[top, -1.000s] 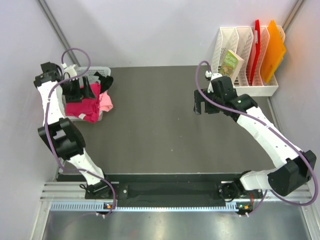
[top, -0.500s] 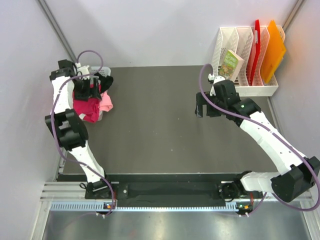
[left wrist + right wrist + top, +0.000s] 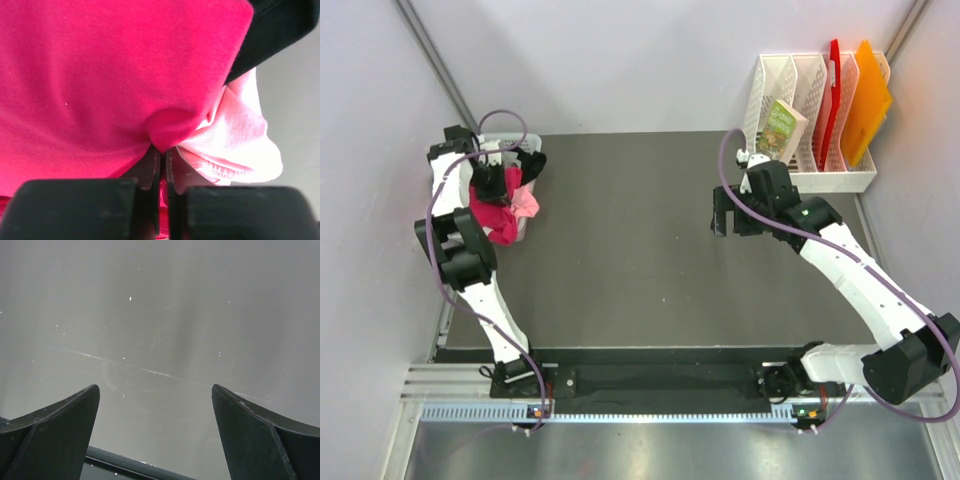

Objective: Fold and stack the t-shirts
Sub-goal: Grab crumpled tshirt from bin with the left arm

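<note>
A crimson-red t-shirt (image 3: 497,218) hangs over the front of the white mesh basket (image 3: 523,143) at the table's far left, with a light pink t-shirt (image 3: 527,203) beside it and a black t-shirt (image 3: 532,163) behind. My left gripper (image 3: 494,186) is down in this pile. In the left wrist view the left gripper (image 3: 164,156) is shut on a pinched fold of the crimson-red t-shirt (image 3: 110,75); the light pink t-shirt (image 3: 235,140) lies just to its right. My right gripper (image 3: 731,216) hovers open over bare table at the right, nothing between its fingers (image 3: 55,435).
A white file rack (image 3: 817,120) stands at the back right corner, holding a red folder (image 3: 833,85), an orange folder (image 3: 866,100) and a green-printed book (image 3: 782,125). The dark table (image 3: 630,250) stretches between the two arms.
My left arm swung in over the basket and its gripper, open a second ago, has shut on the crimson-red t-shirt, bunching the cloth narrower. The right arm barely shifted.
</note>
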